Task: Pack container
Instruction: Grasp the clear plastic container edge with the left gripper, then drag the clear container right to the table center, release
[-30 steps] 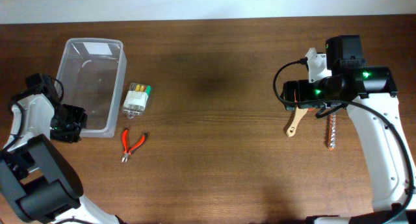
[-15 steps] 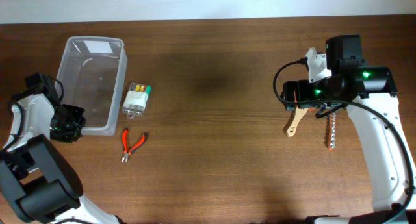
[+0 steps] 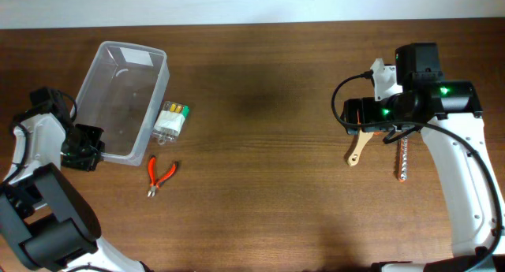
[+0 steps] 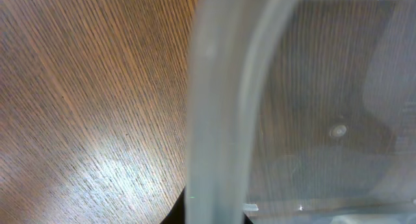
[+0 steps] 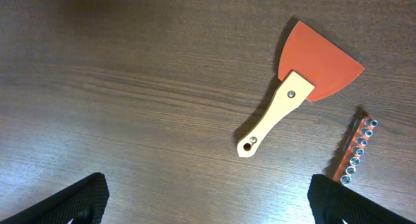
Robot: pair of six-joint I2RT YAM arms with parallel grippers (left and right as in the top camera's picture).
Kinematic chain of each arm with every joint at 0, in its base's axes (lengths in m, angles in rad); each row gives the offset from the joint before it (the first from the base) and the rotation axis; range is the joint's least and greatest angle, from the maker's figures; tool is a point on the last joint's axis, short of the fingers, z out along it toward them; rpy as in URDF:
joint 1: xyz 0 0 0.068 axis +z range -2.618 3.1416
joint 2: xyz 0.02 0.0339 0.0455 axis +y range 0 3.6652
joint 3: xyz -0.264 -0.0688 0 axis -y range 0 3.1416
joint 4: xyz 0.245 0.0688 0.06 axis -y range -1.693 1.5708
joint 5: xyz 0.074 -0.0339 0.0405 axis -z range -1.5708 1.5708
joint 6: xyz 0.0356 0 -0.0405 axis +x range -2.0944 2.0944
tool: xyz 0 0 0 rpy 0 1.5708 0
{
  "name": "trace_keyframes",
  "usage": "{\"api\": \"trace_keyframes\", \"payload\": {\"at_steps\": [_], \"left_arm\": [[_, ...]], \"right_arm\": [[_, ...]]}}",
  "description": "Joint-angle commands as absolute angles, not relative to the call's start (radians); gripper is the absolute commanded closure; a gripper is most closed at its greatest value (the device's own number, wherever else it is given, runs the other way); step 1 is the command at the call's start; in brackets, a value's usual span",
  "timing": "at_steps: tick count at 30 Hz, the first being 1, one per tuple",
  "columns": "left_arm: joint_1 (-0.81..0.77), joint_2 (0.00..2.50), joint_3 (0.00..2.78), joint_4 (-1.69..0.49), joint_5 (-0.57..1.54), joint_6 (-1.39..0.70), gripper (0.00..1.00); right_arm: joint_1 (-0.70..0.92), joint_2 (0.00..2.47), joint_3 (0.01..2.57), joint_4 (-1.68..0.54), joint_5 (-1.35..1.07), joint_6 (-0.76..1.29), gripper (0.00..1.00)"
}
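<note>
Container (image 3: 118,106) has swung right on brown wood table (image 3: 260,185) — left gripper (image 3: 83,146) clamps its rim; right gripper (image 5: 208,204) spread wide.

Three views: one fixed high, two riding the wrists.
Overhead looks straight down from far off and takes in the whole tabletop (image 3: 260,193). Left wrist sits hard against the container (image 4: 218,107) rim, blurred, with wood grain to the left. Right wrist looks down from mid height. Its scraper (image 5: 286,107) and bit strip (image 5: 356,152) also show in overhead.
</note>
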State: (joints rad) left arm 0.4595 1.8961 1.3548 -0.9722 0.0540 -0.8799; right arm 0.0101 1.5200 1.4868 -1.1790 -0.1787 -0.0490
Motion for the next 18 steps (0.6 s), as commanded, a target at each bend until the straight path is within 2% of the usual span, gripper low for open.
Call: {"api": "trace_keyframes", "payload": {"at_steps": [1,8,14,18], "left_arm": [[0.459,1.897,1.363,-0.971,0.059,-0.901,0.98],[0.451,1.837,1.421,-0.912,0.102,-0.879,0.98],[0.388,1.753,1.573,-0.906,0.113,-0.723,0.98],[0.280,1.699,1.667,-0.928,0.141,-0.596,0.98]], "right_arm": [[0.012,1.526,1.509,-1.183,-0.180,-0.052,0.01],[0.012,1.526,1.509,-1.183,-0.180,-0.053,0.01],[0.012,1.526,1.509,-1.183,-0.180,-0.053,0.01],[0.012,1.526,1.509,-1.182,-0.175,-0.053,0.01]]}}
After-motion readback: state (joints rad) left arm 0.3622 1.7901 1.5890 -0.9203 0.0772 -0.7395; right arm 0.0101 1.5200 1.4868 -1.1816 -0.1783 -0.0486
